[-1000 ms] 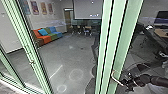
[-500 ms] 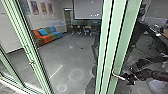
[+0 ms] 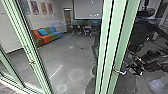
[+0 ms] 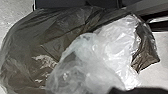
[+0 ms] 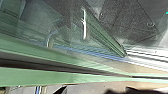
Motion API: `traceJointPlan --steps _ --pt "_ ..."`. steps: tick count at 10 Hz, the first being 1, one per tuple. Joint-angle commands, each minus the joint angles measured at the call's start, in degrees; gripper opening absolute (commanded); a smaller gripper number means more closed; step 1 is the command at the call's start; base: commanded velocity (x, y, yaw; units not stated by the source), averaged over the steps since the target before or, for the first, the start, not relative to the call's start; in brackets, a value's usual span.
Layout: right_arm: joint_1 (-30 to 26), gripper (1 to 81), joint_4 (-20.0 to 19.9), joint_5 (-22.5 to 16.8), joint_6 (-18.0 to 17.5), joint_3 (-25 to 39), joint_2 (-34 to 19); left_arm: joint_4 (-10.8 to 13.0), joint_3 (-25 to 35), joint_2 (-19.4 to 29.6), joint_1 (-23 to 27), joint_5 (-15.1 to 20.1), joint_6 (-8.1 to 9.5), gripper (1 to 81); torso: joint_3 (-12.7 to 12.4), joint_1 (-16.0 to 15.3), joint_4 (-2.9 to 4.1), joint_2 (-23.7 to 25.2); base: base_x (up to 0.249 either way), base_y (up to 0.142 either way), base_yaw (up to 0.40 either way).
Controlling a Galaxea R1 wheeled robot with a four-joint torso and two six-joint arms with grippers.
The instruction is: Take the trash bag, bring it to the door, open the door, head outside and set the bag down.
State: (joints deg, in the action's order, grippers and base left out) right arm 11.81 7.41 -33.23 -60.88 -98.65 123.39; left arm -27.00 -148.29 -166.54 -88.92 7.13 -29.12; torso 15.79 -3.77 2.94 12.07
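In the head view my right gripper (image 3: 135,70) is by the free end of the silver door handle (image 3: 120,72), and I cannot tell if they touch. That handle sits on the door's green frame (image 3: 110,50), its lever nearly level. A silver lever handle (image 5: 84,25) and a long green frame (image 5: 37,77) cross the right wrist view. The trash bag (image 4: 37,50), dark and see-through with crumpled white plastic (image 4: 117,42) against it, looms large in the left wrist view. How the bag is held is hidden.
Through the glass are an orange, green and blue sofa (image 3: 46,36), a projection screen (image 3: 87,9) and chairs by tables (image 3: 86,29). Another green frame (image 3: 30,55) with a handle stands at the left. Dark shapes, partly reflections, overlap the right pane.
The handle's lever has swung up from a downward slant to nearly level. My right gripper has shifted upward and a little to the right. The head camera's picture holds still.
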Motion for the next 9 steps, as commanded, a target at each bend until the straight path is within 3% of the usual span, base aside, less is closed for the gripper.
traceJointPlan --steps 1,3,7,8,9 --pt "-13.2 81.1 8.7 0.2 3.1 0.7 -4.4 -0.1 0.1 0.5 1.1 5.1 -0.23 1.0 0.0 0.0 0.0 0.0 0.0 0.0 0.0" --pt "-14.4 81.1 16.5 -7.9 3.2 2.8 -5.1 0.0 0.1 0.1 1.1 5.0 -0.32 1.0 0.0 0.0 0.0 0.0 0.0 0.0 0.0" --pt "-14.7 81.1 41.4 -29.2 3.9 7.9 -3.7 0.0 0.0 0.1 1.1 5.0 -0.24 1.0 0.0 -0.1 0.0 -0.1 0.0 0.0 0.0" --pt "-14.7 81.1 46.2 -33.3 5.0 8.3 -3.7 0.0 0.0 0.1 1.1 5.0 -0.24 1.0 0.0 -0.1 0.0 -0.1 0.0 0.0 0.0" --pt "-14.8 81.1 48.4 -33.9 8.2 8.0 -3.9 0.0 0.0 0.0 1.1 5.0 -0.23 1.0 0.0 -0.1 0.0 -0.1 0.0 0.0 0.0"
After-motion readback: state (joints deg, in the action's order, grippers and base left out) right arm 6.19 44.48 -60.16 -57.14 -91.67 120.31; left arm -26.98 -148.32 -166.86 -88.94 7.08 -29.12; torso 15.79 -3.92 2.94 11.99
